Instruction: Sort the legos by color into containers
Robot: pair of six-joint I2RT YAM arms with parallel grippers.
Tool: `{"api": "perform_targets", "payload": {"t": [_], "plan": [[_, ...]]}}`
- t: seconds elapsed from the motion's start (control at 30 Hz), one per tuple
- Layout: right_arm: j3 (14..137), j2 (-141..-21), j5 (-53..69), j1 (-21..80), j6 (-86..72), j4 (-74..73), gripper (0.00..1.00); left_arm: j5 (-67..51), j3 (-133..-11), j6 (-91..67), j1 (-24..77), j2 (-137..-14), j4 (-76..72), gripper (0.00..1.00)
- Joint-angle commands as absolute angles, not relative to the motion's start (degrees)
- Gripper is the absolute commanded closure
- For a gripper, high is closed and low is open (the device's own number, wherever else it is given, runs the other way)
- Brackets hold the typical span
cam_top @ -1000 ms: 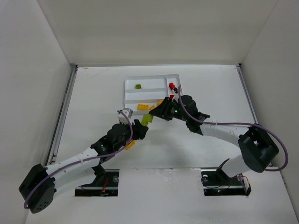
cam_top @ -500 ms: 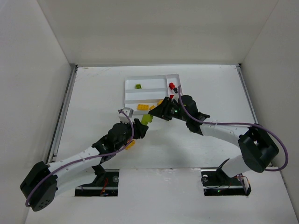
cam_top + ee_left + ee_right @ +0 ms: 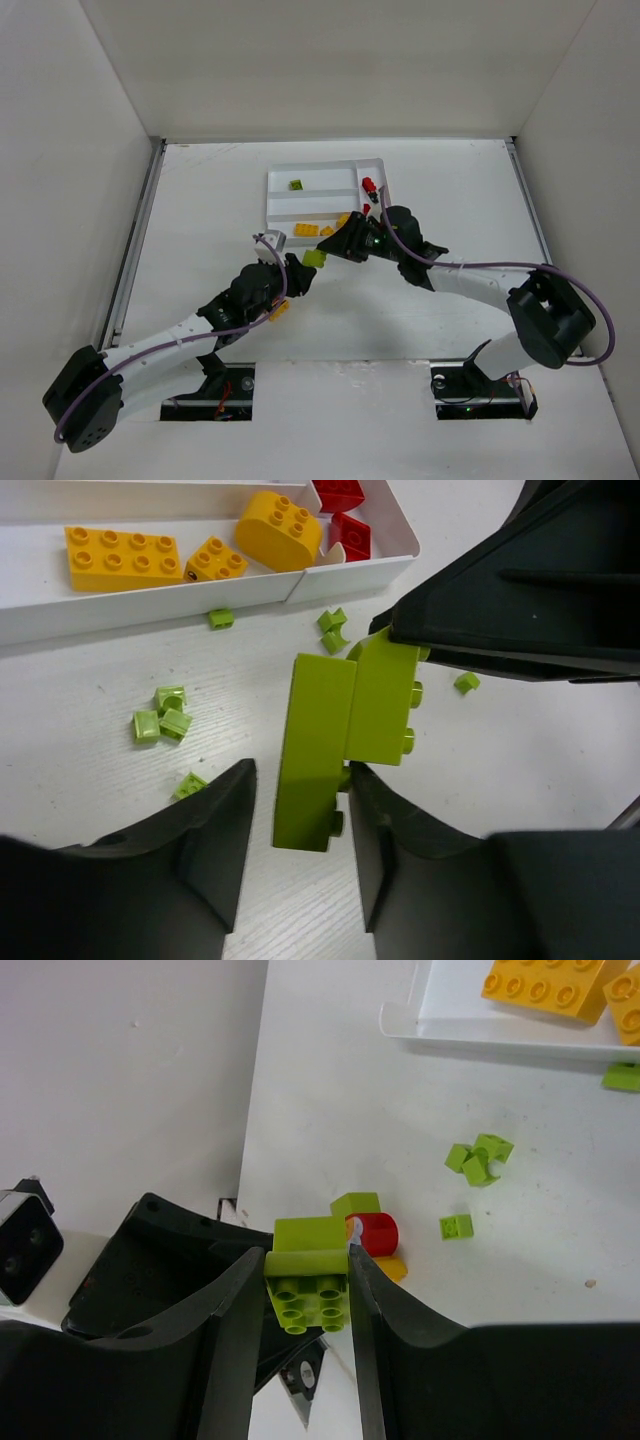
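the lime green clump (image 3: 345, 740), two glossy studded plastic bricks joined off-square, sits between the grippers, near the wall of the smooth white tray (image 3: 150, 605). the right gripper (image 3: 305, 1272) clamps its blocky end. the left gripper (image 3: 300, 772) straddles the long flat brick, jaws apart, a gap beside one matte black finger. tiny green bits (image 3: 160, 720) dot the table (image 3: 80, 770).

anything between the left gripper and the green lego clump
Nothing visible: the lime green plastic brick clump sits inside the open left gripper, its far end clamped by the right gripper.
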State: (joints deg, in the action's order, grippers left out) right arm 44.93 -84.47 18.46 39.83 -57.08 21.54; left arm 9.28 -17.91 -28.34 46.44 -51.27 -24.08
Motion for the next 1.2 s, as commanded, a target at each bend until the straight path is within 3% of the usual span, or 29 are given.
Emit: {"api": "perform_targets", "payload": {"t": [0.0,0.17,0.3,0.57,0.83,0.97,1.17], "plan": [[44.56,-84.90,20.39,40.47,-58.44,26.19,0.67,9.67,-19.69,-26.54,46.89,-51.59,-27.07,0.65],[44.30,-85.08,21.27,40.47,-59.24,27.07,0.65,9.84,-20.39,-26.19,48.03,-52.65,-26.72,0.81],[44.56,-85.43,21.27,40.47,-58.80,26.90,0.43,10.11,-20.74,-25.93,48.38,-52.38,-26.54,0.84],[44.65,-86.13,21.36,41.17,-57.57,26.19,0.32,11.16,-21.01,-25.93,48.12,-52.56,-26.54,0.86],[45.44,-88.15,21.27,42.49,-57.39,26.19,0.49,11.16,-21.45,-25.93,47.94,-52.91,-26.54,0.86],[45.09,-87.54,19.96,42.58,-57.39,26.19,0.66,11.25,-20.83,-26.10,47.24,-52.12,-26.54,0.87],[43.68,-82.19,20.30,39.25,-55.81,24.88,0.68,15.11,-20.57,-26.54,44.87,-50.28,-21.89,0.90]]}}
